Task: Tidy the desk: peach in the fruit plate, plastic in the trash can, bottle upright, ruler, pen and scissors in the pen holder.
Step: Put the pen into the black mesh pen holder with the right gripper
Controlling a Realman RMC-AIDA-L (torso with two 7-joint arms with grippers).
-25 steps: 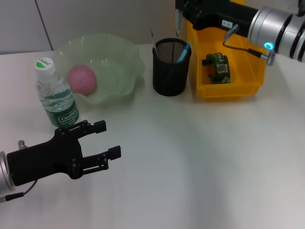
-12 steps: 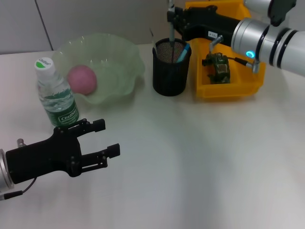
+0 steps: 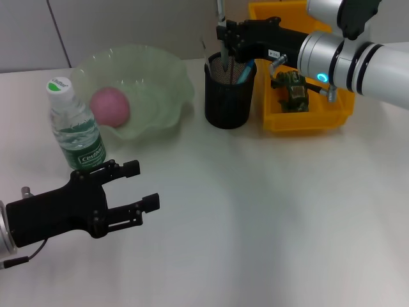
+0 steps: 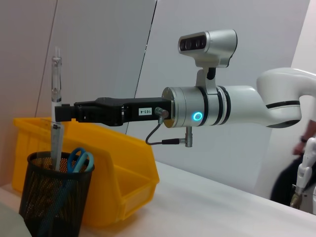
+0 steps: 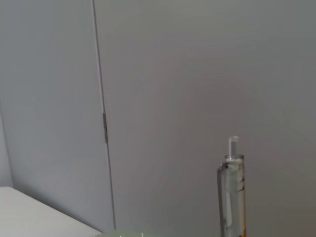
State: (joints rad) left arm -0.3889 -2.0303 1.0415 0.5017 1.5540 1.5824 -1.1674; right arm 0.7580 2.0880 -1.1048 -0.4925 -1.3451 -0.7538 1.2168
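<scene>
The white worktop (image 3: 268, 211) carries all items. At its far left, a pale green fruit plate (image 3: 153, 80) is located, and the pink peach (image 3: 110, 106) is contained within it. At the far right, a yellow bin (image 3: 319, 118) is positioned, and a green crumpled item (image 3: 291, 89) is seen inside it. The left end effector (image 3: 142, 187) is held low over the near left part of the worktop, with its fingers spread apart and nothing between them. The right end effector (image 3: 223, 32) is extended from the right over the pen holder (image 3: 227, 96), and it is closed on a clear pen (image 4: 57, 79), which is held upright with its lower end inside the holder's mouth, as shown in the left wrist view. The black mesh pen holder is placed between the fruit plate and the yellow bin. The bottle (image 3: 75, 131) is standing upright with its white and green cap on, just beside the near left edge of the fruit plate. Blue-handled scissors (image 4: 79, 159) and a clear ruler (image 4: 55, 148) are already contained in the holder.
</scene>
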